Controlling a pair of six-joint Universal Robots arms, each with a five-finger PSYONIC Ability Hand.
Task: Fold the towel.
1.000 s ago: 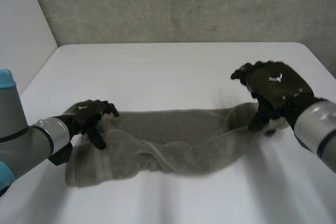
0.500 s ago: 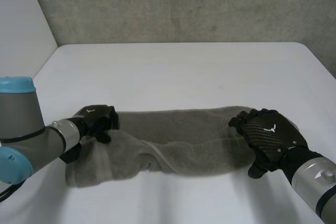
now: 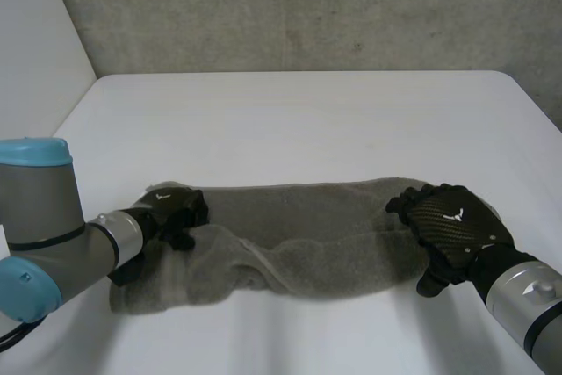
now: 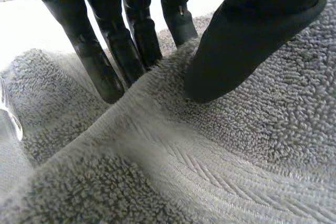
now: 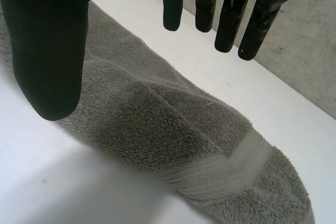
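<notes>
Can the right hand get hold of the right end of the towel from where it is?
Probably yes. The right hand is open right over that end of the towel, fingers past its far edge and thumb at its near edge, with nothing between hand and cloth.

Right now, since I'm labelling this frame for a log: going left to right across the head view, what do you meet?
left arm → left hand → middle of the towel → right hand → right arm
</notes>
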